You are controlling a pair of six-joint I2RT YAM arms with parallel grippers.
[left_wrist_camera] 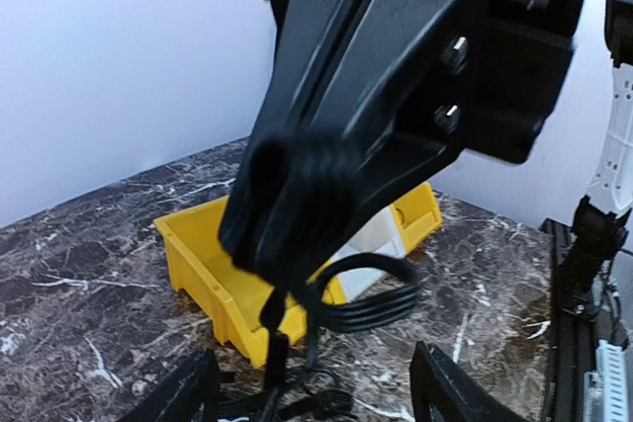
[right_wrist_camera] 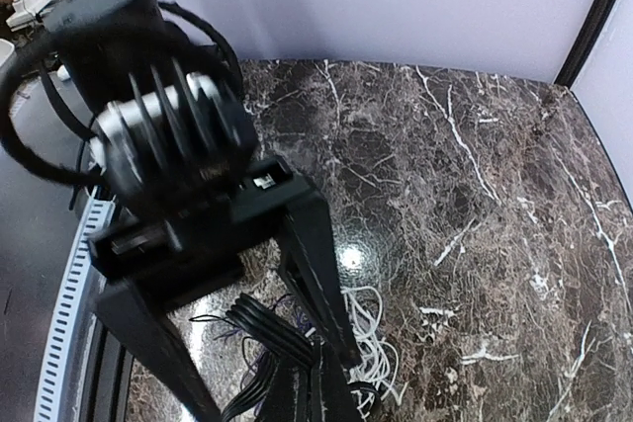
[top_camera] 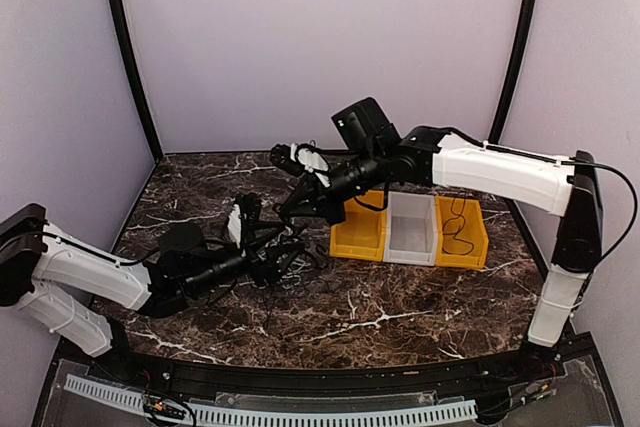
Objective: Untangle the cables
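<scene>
The cables (top_camera: 288, 259) lie in a dark clump at the table's middle. In the right wrist view a black ribbon-like bundle (right_wrist_camera: 262, 328) and thin white strands (right_wrist_camera: 374, 343) show. My right gripper (top_camera: 291, 214) reaches down-left over the clump. It is shut on the black bundle (left_wrist_camera: 368, 305), which hangs looped from its tips (left_wrist_camera: 282, 284). Its own fingers show at the bottom of the right wrist view (right_wrist_camera: 326, 392). My left gripper (top_camera: 270, 259) is open well above the table. Its fingers (left_wrist_camera: 188, 392) stand either side of the clump's black strands (left_wrist_camera: 297, 404).
Three bins stand in a row right of the clump: a yellow bin (top_camera: 360, 235), a white bin (top_camera: 412, 232) and a second yellow bin (top_camera: 472, 239) holding a thin black cord (top_camera: 458, 227). The near yellow bin (left_wrist_camera: 198, 254) sits close behind the right gripper.
</scene>
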